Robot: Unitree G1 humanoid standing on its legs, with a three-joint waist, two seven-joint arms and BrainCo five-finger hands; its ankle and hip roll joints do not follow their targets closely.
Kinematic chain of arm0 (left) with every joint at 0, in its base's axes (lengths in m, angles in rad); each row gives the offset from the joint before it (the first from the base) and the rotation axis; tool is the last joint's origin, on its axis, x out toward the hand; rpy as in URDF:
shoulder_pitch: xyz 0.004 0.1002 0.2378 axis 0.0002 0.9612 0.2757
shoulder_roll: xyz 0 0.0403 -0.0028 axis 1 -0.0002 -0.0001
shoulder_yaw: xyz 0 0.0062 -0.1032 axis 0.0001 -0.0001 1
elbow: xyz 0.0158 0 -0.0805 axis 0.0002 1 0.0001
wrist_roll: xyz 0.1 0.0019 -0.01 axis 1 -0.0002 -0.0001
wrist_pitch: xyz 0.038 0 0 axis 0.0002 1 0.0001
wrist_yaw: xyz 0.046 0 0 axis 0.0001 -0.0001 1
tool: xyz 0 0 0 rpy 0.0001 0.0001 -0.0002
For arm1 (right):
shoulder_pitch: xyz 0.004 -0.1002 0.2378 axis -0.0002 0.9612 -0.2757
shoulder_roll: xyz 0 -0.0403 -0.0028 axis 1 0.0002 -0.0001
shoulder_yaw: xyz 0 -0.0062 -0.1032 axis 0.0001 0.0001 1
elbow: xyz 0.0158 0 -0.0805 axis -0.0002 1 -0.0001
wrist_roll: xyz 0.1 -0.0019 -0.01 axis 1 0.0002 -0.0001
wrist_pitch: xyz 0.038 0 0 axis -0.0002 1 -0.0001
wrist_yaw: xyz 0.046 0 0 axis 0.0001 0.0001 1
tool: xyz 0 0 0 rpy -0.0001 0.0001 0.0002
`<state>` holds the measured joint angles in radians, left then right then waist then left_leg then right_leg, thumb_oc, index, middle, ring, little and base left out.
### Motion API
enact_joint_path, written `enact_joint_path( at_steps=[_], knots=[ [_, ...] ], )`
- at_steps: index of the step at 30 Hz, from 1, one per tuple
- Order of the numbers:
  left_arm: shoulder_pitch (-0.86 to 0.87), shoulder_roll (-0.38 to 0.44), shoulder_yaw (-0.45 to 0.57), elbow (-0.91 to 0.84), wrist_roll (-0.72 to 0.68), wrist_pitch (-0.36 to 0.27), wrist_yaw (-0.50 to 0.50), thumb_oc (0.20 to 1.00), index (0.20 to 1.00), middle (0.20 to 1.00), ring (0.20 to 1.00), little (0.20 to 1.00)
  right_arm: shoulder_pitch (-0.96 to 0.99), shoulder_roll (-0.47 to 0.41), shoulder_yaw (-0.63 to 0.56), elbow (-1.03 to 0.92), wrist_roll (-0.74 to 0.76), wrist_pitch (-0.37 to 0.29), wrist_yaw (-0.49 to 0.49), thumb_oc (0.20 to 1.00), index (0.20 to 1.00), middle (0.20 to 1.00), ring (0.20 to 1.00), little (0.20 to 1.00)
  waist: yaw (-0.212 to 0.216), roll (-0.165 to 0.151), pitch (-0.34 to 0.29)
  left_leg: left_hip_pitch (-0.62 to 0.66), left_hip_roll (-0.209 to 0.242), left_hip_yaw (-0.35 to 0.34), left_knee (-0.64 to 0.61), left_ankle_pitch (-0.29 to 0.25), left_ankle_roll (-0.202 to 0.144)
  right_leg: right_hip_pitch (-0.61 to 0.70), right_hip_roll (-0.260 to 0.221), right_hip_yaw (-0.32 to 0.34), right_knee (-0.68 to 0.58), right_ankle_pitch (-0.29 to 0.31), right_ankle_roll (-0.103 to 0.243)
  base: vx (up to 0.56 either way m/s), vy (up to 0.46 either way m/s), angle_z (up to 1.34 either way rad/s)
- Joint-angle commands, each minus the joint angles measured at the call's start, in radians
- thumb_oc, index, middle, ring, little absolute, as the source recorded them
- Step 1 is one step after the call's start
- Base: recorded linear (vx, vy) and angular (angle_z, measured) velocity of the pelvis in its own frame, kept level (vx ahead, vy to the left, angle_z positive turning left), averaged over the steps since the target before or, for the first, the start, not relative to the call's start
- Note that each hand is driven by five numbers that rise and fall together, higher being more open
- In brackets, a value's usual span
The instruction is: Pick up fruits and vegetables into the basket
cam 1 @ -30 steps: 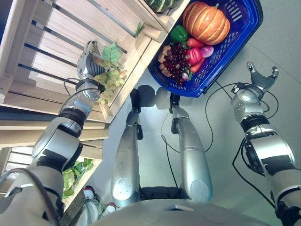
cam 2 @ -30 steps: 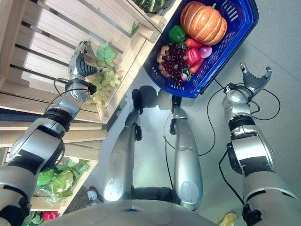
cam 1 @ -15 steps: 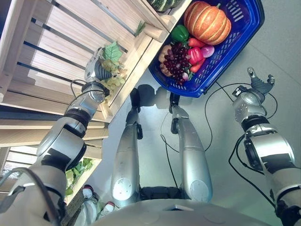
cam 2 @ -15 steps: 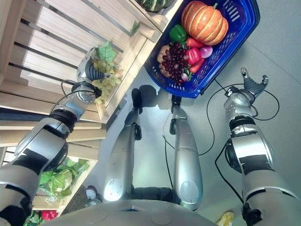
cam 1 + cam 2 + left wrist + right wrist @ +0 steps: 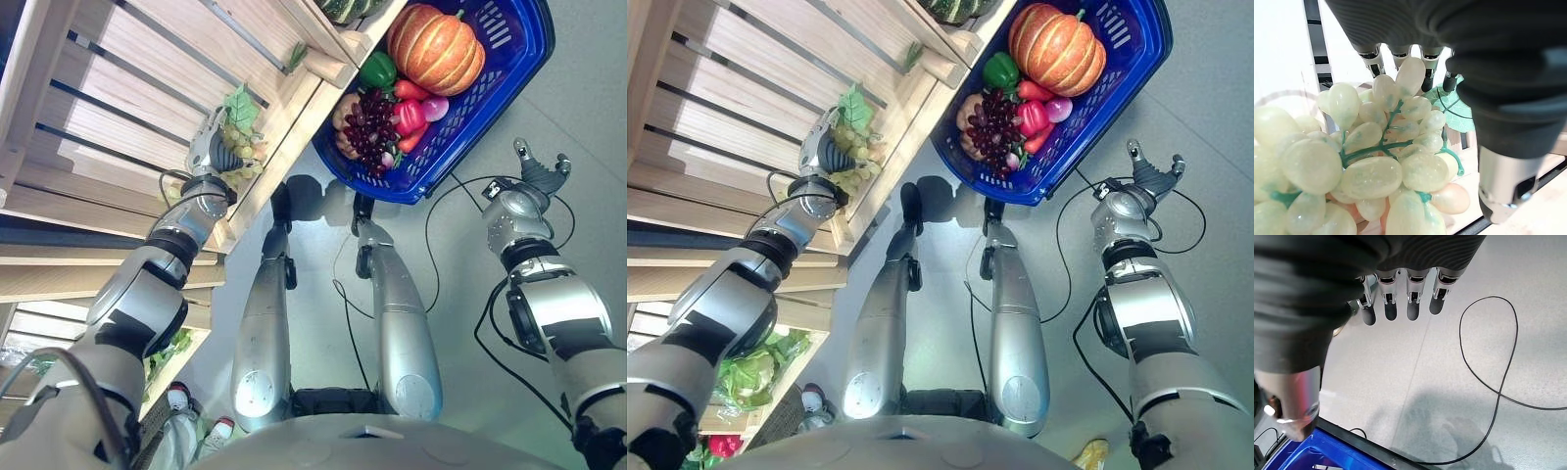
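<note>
A bunch of green grapes with a leaf lies at the front edge of the wooden crate shelf. My left hand is open around the bunch. In the left wrist view the grapes sit between the fingers and the thumb. The blue basket stands on the floor to the right. It holds a pumpkin, a green pepper, purple grapes and red peppers. My right hand hangs open over the bare floor beside the basket.
A dark green squash rests on the shelf above the basket. Leafy greens and something red lie on a lower shelf at the left. The basket's corner shows in the right wrist view.
My left hand has moved right along the shelf and is open around the green grapes. The right hand has barely shifted.
</note>
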<state>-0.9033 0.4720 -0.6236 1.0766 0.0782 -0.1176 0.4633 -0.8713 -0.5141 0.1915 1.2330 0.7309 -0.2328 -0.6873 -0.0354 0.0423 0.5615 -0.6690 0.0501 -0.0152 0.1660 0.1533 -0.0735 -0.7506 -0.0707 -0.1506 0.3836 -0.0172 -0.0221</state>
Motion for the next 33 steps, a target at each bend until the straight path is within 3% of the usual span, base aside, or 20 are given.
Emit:
enact_joint_path(
  at_steps=[1,12,18,22,27,33],
  knots=[
    [0.137,-0.037,0.030,0.162,-0.020,0.088,-0.058,1.000,1.000,1.000,1.000,1.000,0.073,0.013,-0.045,-0.001,-0.001,-0.044,-0.029,1.000,1.000,1.000,1.000,1.000,0.026,-0.034,-0.041,-0.028,-0.059,0.038,0.105,-0.130,0.031,0.025,0.035,0.011,-0.051,0.036,0.098,0.00,-0.002,0.03],
    [0.139,-0.045,0.018,0.214,0.030,0.114,-0.085,1.000,1.000,1.000,1.000,1.000,0.066,0.011,-0.044,0.002,-0.002,-0.042,-0.020,1.000,1.000,1.000,1.000,1.000,0.022,-0.041,-0.041,-0.027,-0.059,0.038,0.112,-0.134,0.032,0.023,0.039,0.016,-0.047,0.039,0.098,0.00,0.000,0.00],
    [0.148,-0.022,0.040,0.121,0.075,-0.030,0.235,1.000,1.000,1.000,1.000,1.000,0.087,0.018,-0.039,-0.001,0.011,-0.065,-0.026,1.000,1.000,1.000,1.000,1.000,0.035,-0.038,-0.041,-0.029,-0.064,0.027,0.114,-0.137,0.031,0.023,0.036,0.014,-0.045,0.035,0.097,0.00,-0.013,0.01],
    [0.177,-0.012,0.060,0.036,0.161,-0.060,0.339,1.000,1.000,1.000,1.000,1.000,0.117,0.030,-0.049,-0.022,0.023,-0.080,-0.039,1.000,1.000,1.000,1.000,1.000,0.050,-0.038,-0.041,-0.032,-0.070,0.015,0.113,-0.139,0.032,0.025,0.030,0.005,-0.048,0.034,0.100,-0.01,-0.054,0.05],
    [0.209,-0.013,0.068,-0.028,0.199,-0.058,0.357,1.000,1.000,1.000,1.000,1.000,0.135,0.034,-0.063,-0.026,0.034,-0.087,-0.038,1.000,1.000,1.000,1.000,1.000,0.065,-0.043,-0.041,-0.027,-0.076,0.003,0.104,-0.141,0.036,0.035,0.027,-0.011,-0.054,0.037,0.102,0.00,-0.059,0.07],
    [0.241,-0.036,0.057,-0.015,0.170,-0.033,0.295,1.000,1.000,1.000,1.000,1.000,0.132,0.030,-0.067,-0.027,0.033,-0.074,-0.032,1.000,1.000,1.000,1.000,1.000,0.067,-0.043,-0.041,-0.023,-0.074,0.004,0.103,-0.141,0.039,0.038,0.027,-0.014,-0.051,0.037,0.103,0.00,-0.005,0.01]
  ],
)
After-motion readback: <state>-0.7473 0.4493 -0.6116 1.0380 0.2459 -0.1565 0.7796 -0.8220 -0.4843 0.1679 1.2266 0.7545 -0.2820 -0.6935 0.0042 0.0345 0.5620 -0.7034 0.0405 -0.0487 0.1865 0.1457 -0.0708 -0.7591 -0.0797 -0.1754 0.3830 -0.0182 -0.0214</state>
